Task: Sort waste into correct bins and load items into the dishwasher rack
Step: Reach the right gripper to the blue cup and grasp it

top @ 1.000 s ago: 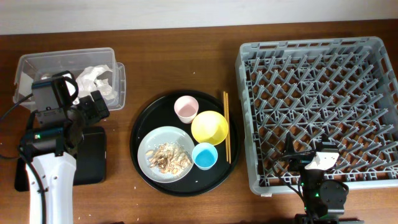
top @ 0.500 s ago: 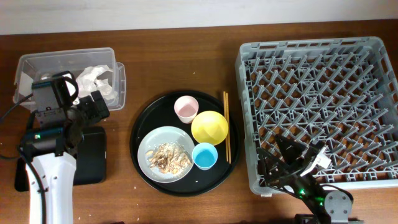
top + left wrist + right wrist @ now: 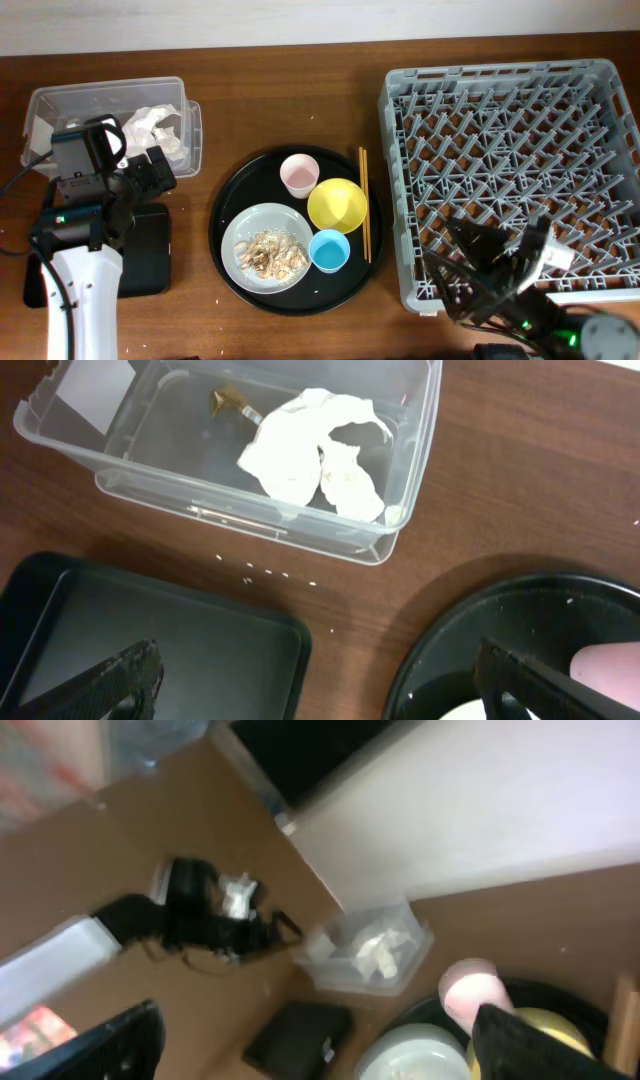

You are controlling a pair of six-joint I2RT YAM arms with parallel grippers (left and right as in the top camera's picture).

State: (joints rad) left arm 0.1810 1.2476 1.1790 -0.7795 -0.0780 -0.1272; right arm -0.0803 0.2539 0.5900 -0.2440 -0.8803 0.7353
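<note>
On the right of the table the dishwasher rack (image 3: 500,72) stands with nothing loaded, and my right gripper (image 3: 318,1020) hangs over its near-left corner. Its two fingers are spread wide with nothing between them. Left of it lies the round black tray (image 3: 235,185) with all the dishes. Further left, the clear tub (image 3: 60,100) sits at the far side and the shallow black tray (image 3: 150,250) just nearer, with my left gripper (image 3: 318,655) between them. It too is wide open and holding nothing.

On the round tray, the grey plate (image 3: 255,218) is near-left and the yellow bowl (image 3: 337,204) right of centre. The pink cup (image 3: 299,175) is at the far side, the blue cup (image 3: 329,250) near. The chopsticks (image 3: 364,205) lie along the tray's right edge, their long axis running near to far. The food scraps (image 3: 270,252) are heaped on the plate, and the paper wrappers (image 3: 310,450) are in the tub.

I judge the dishes are the right arm's job: they all lie to its left, chopsticks closest. Fingers would need to close across those sticks, left to right.
</note>
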